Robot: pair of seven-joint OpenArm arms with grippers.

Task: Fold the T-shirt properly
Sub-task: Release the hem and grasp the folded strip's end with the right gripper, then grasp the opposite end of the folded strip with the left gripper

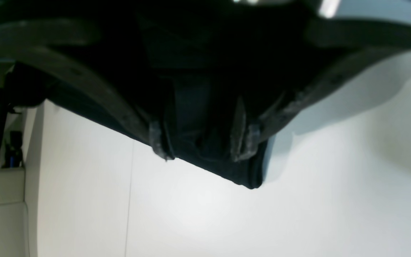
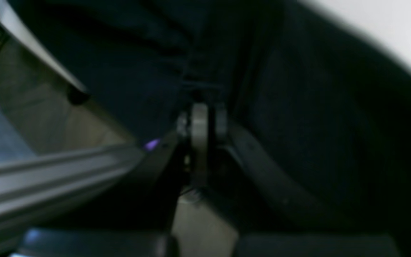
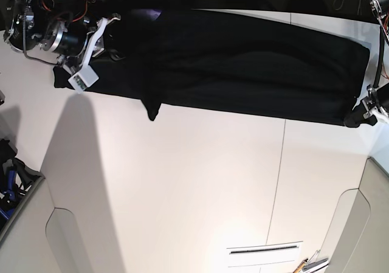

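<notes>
T-shirt, blk, across wht tbl

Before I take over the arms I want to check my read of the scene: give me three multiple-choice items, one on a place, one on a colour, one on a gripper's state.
1. In the base view, where is the left gripper?
A) At the T-shirt's right end
B) At its left end
C) Over its middle

2. What colour is the table under the T-shirt?
A) Green
B) Red
C) White

3. How does the right gripper stand?
A) Wide open
B) Closed
C) Half open

Answers:
1. A: the base view shows its fingers by the shirt's near right corner.
2. C: pale white tabletop shows in front of the black cloth.
3. B: in the right wrist view its fingertips are together, over dark cloth.
</notes>
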